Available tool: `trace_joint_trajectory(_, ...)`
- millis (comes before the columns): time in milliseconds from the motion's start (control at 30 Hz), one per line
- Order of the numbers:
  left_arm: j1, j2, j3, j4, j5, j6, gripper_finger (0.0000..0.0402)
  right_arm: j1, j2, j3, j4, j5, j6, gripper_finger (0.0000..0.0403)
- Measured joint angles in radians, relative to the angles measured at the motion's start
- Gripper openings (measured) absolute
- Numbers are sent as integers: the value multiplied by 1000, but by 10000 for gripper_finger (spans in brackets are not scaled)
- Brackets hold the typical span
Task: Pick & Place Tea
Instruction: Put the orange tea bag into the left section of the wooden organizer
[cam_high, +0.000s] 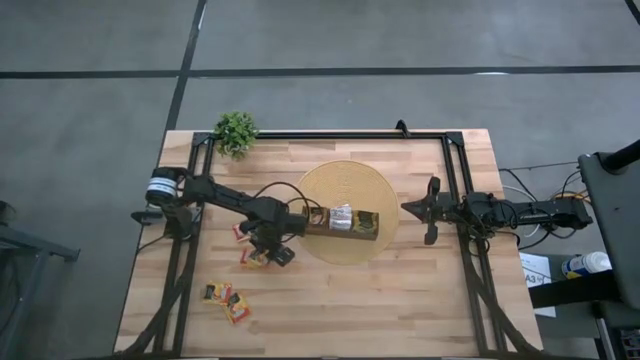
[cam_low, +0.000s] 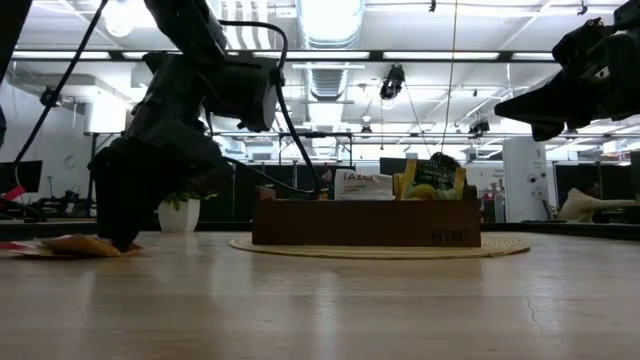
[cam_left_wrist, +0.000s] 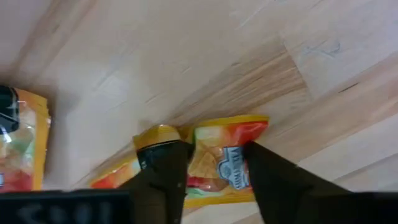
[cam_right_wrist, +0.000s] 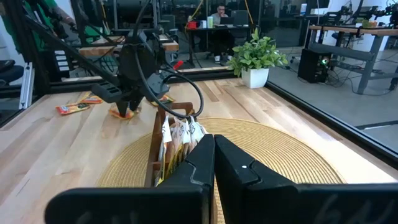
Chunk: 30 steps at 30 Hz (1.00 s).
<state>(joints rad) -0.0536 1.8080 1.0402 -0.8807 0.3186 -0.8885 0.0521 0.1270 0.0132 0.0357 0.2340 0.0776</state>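
Tea sachets lie flat on the wooden table to the left of the brown box (cam_high: 345, 222), which holds more tea. My left gripper (cam_left_wrist: 211, 155) points steeply down over a small cluster of them (cam_high: 252, 245). Its fingers are open and stand on either side of a yellow-red sachet (cam_left_wrist: 227, 140). A second yellow sachet (cam_left_wrist: 158, 132) lies partly under one finger, and a third (cam_left_wrist: 25, 143) lies farther off. My right gripper (cam_high: 430, 210) hovers shut and level at the right side of the table, pointing at the box. My left gripper comes down from above at a steep slant, one finger (cam_left_wrist: 165, 168) on each side of the yellow-red sachet. The sachet lies flat on the table. Whether the fingers touch its edges I cannot tell.
The box sits on a round woven mat (cam_high: 345, 185) at the table's middle. A potted plant (cam_high: 236, 130) stands at the far left corner. Two more sachets (cam_high: 228, 300) lie near the front left. A black frame (cam_high: 455, 170) borders the table.
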Motion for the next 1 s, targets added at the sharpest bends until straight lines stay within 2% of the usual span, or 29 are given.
trace_joint_trajectory(200, 0, -8, 16, -17, -11, 30, 49, 0, 0, 0, 0, 0, 0, 9)
trace_joint_trajectory(300, 0, -21, 29, -35, -47, 33, 14, 0, 0, 0, 0, 0, 0, 9)
trace_joint_trajectory(533, 2, -61, 90, -173, -105, 86, 7, 0, 0, 0, 0, 0, 0, 8)
trace_joint_trajectory(733, 1, -77, 167, -242, -140, 203, 7, 0, 0, 0, 0, 0, 0, 8)
trace_joint_trajectory(1000, 2, -77, 279, -271, -374, 427, 6, 0, 0, 0, 0, 0, 0, 9)
